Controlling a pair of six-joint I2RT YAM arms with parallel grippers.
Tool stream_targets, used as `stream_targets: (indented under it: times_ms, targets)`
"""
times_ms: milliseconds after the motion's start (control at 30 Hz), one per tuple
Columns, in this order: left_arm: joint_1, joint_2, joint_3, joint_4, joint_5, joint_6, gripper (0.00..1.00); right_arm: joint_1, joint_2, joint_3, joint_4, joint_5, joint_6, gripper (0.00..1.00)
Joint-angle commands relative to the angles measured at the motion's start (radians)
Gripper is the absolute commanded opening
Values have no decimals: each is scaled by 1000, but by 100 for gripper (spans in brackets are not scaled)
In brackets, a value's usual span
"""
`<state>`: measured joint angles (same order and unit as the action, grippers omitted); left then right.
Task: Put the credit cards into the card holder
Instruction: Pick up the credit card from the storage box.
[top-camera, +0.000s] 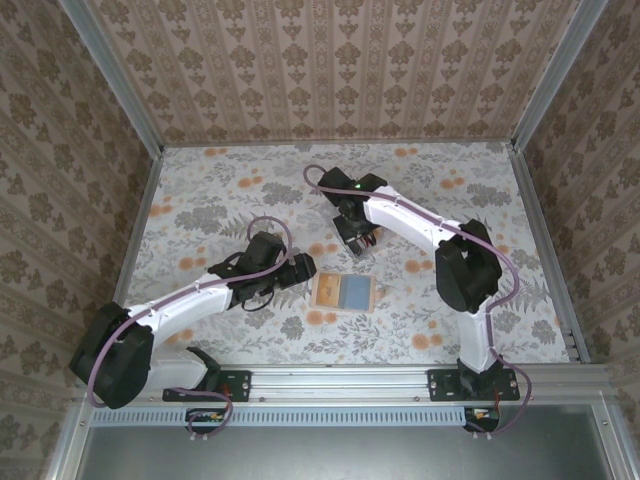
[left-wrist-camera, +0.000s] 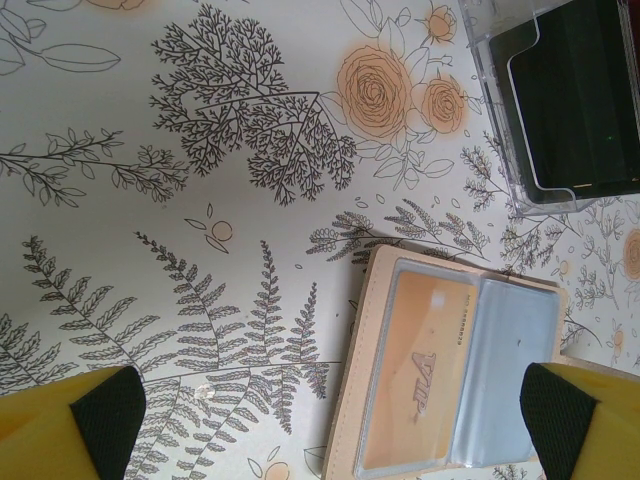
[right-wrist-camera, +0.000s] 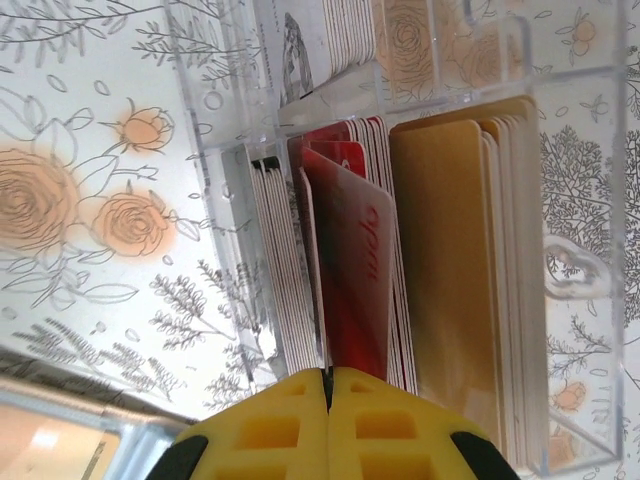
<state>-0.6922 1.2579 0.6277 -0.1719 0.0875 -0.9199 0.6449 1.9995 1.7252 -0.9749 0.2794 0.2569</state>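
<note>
My right gripper (right-wrist-camera: 327, 378) is shut on the edge of a red credit card (right-wrist-camera: 352, 270). The card stands tilted in a middle slot of the clear card holder (right-wrist-camera: 226, 200), between a stack of white cards (right-wrist-camera: 280, 262) and orange-yellow cards (right-wrist-camera: 445, 260). In the top view the right gripper (top-camera: 357, 235) hangs over the holder at mid-table. My left gripper (left-wrist-camera: 330, 415) is open and empty, low over the table beside an open tan wallet (left-wrist-camera: 368, 385). An orange-yellow credit card (left-wrist-camera: 425, 370) lies under the wallet's clear window. The card holder's corner (left-wrist-camera: 495, 110) shows beyond the wallet.
The wallet (top-camera: 343, 291) lies open between the two arms, just right of the left gripper (top-camera: 300, 268). Patterned walls close the floral table (top-camera: 200, 200) on three sides. A metal rail (top-camera: 350, 378) runs along the near edge.
</note>
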Motion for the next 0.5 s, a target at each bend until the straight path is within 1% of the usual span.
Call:
stream_targets:
  times_ms: [0,333,467]
  targets:
    - [5,5,21,-17,14,-3,100,-7,-63,-17,-4,-42,-6,3]
    - [4,0,43,-15,28,0,100,-40,-140,-71,54,-123,21,3]
    - [5,0,56,-12,35,0,99,-56,-148,-78,54,-146,31,3]
